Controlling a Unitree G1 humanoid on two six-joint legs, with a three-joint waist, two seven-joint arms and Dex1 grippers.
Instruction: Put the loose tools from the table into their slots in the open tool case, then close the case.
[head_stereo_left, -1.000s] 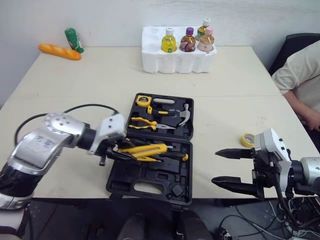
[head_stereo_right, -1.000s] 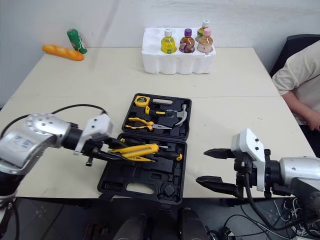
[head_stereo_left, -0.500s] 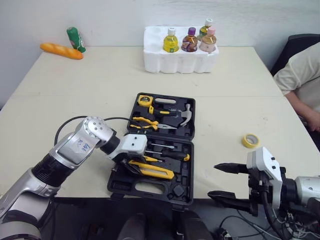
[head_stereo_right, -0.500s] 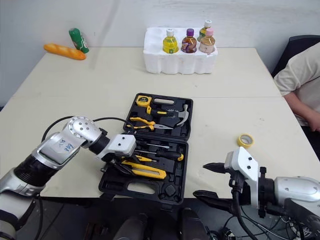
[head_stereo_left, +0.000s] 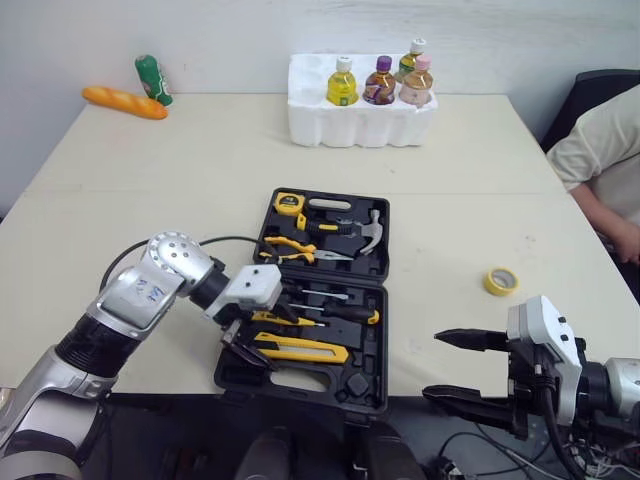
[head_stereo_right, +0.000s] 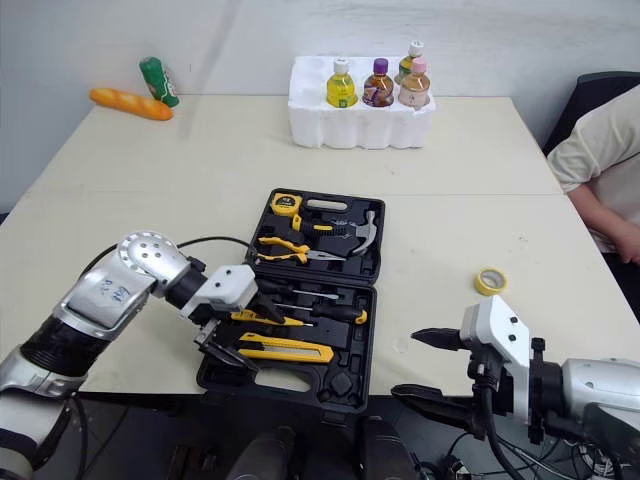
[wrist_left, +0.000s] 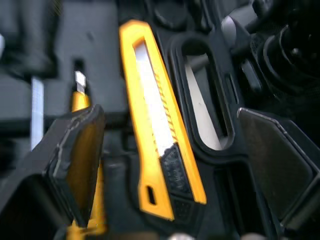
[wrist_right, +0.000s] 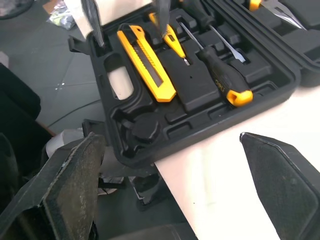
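Left gripper (head_stereo_left: 245, 348), fingers spread and holding nothing, hovers over the near left corner of the open black tool case (head_stereo_left: 325, 385). Between its fingers a yellow utility knife (head_stereo_left: 300, 348) with a black end lies flat in the case's near half, beside a black-handled screwdriver (head_stereo_left: 345, 312). The far half holds a tape measure (head_stereo_left: 289, 202), pliers (head_stereo_left: 290, 246) and a hammer (head_stereo_left: 365, 232). Right gripper (head_stereo_left: 462, 372), also open and empty, hangs off the table's near edge, right of the case. A yellow tape roll (head_stereo_left: 500, 281) lies loose on the table.

Black tool case (head_stereo_left: 325, 380), yellow utility knife (head_stereo_left: 300, 349), yellow tape (head_stereo_left: 501, 281)

Person (head_stereo_left: 600, 150) off-edge, tool case (head_stereo_left: 376, 368) partly hidden
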